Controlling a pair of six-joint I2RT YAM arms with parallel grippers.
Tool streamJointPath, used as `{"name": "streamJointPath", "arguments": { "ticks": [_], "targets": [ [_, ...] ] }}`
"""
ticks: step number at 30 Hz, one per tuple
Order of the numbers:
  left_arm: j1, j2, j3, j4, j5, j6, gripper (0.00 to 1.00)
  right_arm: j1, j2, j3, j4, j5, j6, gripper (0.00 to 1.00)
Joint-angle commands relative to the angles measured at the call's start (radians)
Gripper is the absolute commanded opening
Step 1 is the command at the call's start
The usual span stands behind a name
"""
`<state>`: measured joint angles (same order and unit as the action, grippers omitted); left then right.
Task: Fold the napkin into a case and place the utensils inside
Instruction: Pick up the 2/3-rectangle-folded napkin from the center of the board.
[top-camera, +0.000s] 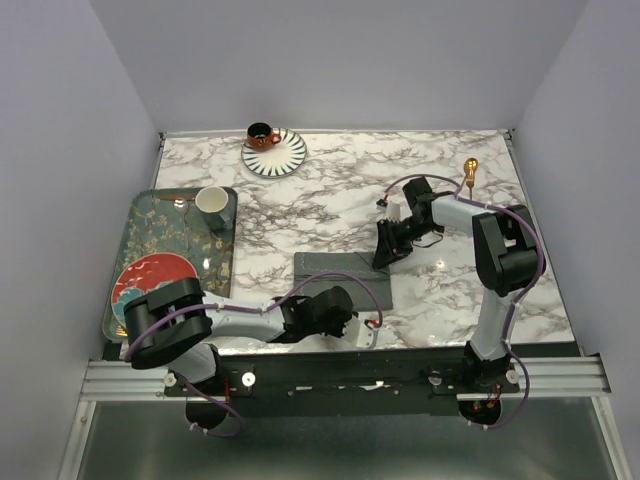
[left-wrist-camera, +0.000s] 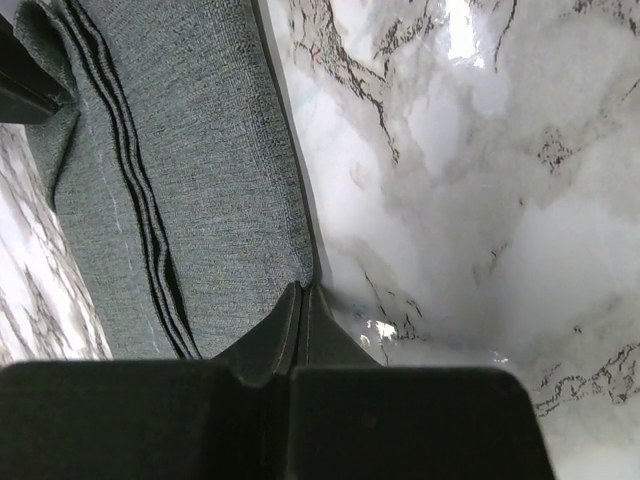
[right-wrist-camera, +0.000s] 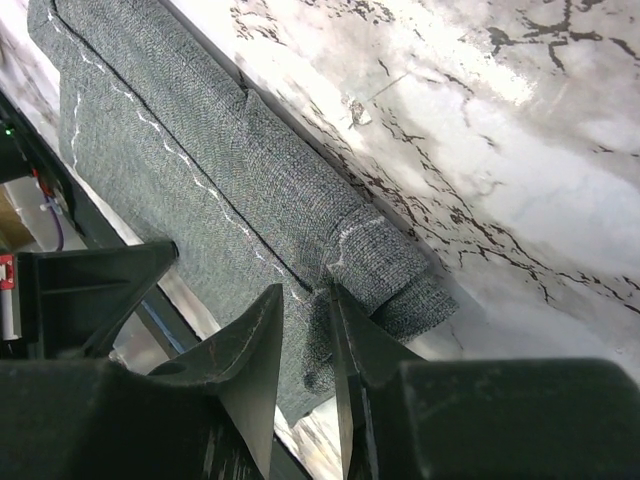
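Note:
The dark grey napkin (top-camera: 335, 272) lies folded into a rectangle near the table's front middle. My left gripper (top-camera: 348, 318) is at its near edge. In the left wrist view the jaws are pressed together (left-wrist-camera: 300, 288) right by the napkin's (left-wrist-camera: 200, 150) edge, not holding it. My right gripper (top-camera: 383, 258) is down at the cloth's far right corner, jaws a little apart (right-wrist-camera: 305, 290). One fingertip (right-wrist-camera: 338, 300) touches a curled-up fold of the napkin (right-wrist-camera: 200, 150). One gold utensil (top-camera: 469, 170) lies at the table's far right. I cannot make out a second.
A patterned tray (top-camera: 130, 235) at the left holds a pale cup (top-camera: 212, 200) and a red plate (top-camera: 150, 280). An orange cup (top-camera: 262, 134) stands on a striped saucer (top-camera: 288, 158) at the back. The metal rail (top-camera: 340, 375) runs along the near edge.

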<state>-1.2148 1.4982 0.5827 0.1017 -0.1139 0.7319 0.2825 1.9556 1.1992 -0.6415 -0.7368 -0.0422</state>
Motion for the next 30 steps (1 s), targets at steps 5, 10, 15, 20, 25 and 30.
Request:
{"name": "streamJointPath", "arguments": {
  "ticks": [5, 10, 15, 20, 25, 30],
  "targets": [
    [0.107, -0.027, 0.153, -0.264, 0.218, -0.071, 0.00, 0.021, 0.023, -0.029, -0.023, 0.126, -0.084, 0.34],
    [0.207, 0.000, 0.280, -0.397, 0.402, -0.115, 0.00, 0.020, 0.025, -0.026, -0.024, 0.122, -0.088, 0.34],
    [0.314, 0.060, 0.403, -0.511, 0.551, -0.129, 0.00, 0.023, 0.034, -0.016, -0.026, 0.116, -0.087, 0.34],
    [0.403, 0.161, 0.548, -0.621, 0.696, -0.157, 0.00, 0.023, 0.040, -0.007, -0.030, 0.116, -0.096, 0.34],
    [0.497, 0.296, 0.716, -0.721, 0.806, -0.181, 0.00, 0.026, 0.043, -0.003, -0.033, 0.116, -0.101, 0.34],
    [0.557, 0.346, 0.784, -0.797, 0.855, -0.174, 0.17, 0.024, 0.054, 0.010, -0.046, 0.116, -0.104, 0.34]
  ]
}}
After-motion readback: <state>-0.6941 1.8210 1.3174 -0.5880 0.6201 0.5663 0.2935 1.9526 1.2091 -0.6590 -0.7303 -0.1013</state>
